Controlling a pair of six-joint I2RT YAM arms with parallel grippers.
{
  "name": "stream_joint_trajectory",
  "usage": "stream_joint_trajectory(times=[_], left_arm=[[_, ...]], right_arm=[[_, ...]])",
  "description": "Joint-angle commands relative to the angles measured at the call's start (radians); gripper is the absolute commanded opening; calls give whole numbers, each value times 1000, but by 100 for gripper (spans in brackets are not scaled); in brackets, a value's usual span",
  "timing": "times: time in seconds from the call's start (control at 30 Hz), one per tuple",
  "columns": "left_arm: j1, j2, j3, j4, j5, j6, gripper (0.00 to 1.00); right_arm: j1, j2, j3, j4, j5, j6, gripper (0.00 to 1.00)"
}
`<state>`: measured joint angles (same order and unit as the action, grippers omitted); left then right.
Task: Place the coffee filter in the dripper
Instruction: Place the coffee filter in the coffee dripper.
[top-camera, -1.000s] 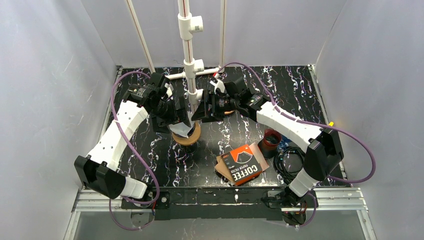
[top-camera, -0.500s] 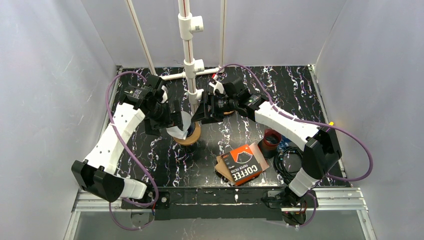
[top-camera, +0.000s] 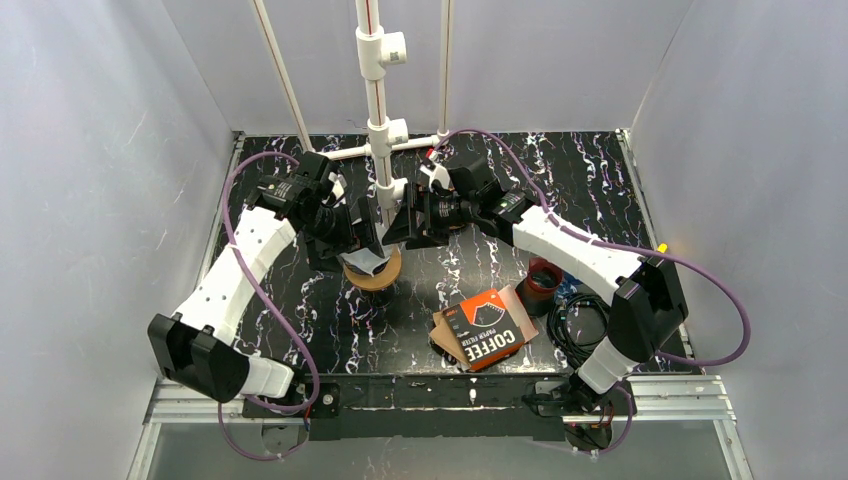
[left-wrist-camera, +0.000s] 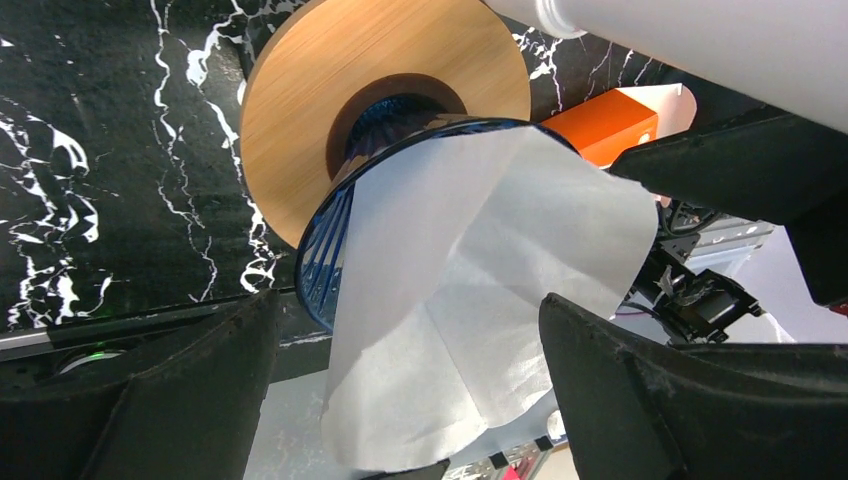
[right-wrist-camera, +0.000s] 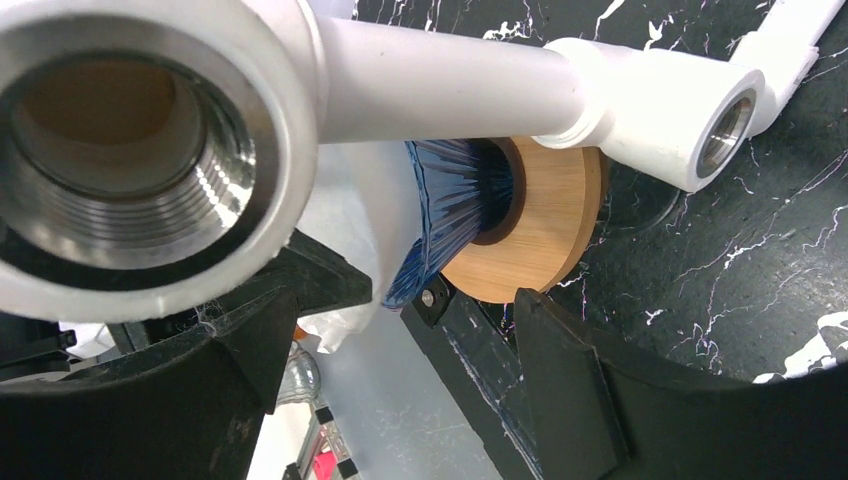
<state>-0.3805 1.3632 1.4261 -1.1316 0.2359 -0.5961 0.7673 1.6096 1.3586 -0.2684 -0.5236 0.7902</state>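
From above, both arms meet at the back middle of the bench (top-camera: 620, 170), crowded against the white pipe stand (top-camera: 378, 130). The left fingers (top-camera: 358, 232) and right fingers (top-camera: 402, 226) flank the dripper (top-camera: 385, 276), leaving little free room there. The white filter (top-camera: 364, 262) pokes out of it, largely covered by the arms. Open bench lies at the right rear and front left. An orange filter box (top-camera: 488, 330), a dark red cup (top-camera: 541, 280) and black cables (top-camera: 575, 322) sit near the right arm's base

Left wrist: the left fingers (left-wrist-camera: 150, 400) stand wide, holding nothing. The filter (left-wrist-camera: 480, 300) sits in the dripper (left-wrist-camera: 325, 250), its loose edge sticking out past the blue ribbed rim between them. The wooden ring (left-wrist-camera: 300, 100) is cut off at the top

Right wrist: a pipe fitting (right-wrist-camera: 150, 130) blocks much of the picture. The right fingers (right-wrist-camera: 590, 400) are spread wide and empty, and the filter (right-wrist-camera: 350, 210) is half hidden behind the pipe
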Motion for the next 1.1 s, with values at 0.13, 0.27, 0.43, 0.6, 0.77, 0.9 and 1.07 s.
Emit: stream_joint_trajectory(times=[0.13, 0.27, 0.43, 0.6, 0.77, 0.9, 1.07], left_arm=[[6, -7, -3, -3, 35, -24, 98], [6, -14, 6, -10, 34, -21, 98], [5, -17, 24, -40, 0, -12, 98], [5, -5, 62, -103, -85, 6, 98], [6, 7, 90, -134, -125, 25, 97], [7, 6, 90, -138, -141, 22, 95], [6, 7, 59, -109, -94, 8, 95]], right_arm=[[2, -13, 0, 15, 1, 4, 83], [3, 17, 0, -7, -4, 3, 78], [3, 48, 25, -58, -3, -21, 74], [3, 58, 34, -73, -3, -24, 72], [4, 65, 42, -80, -6, -27, 71], [4, 69, 52, -82, -10, -27, 71], [8, 70, 56, -37, -27, 6, 77]])
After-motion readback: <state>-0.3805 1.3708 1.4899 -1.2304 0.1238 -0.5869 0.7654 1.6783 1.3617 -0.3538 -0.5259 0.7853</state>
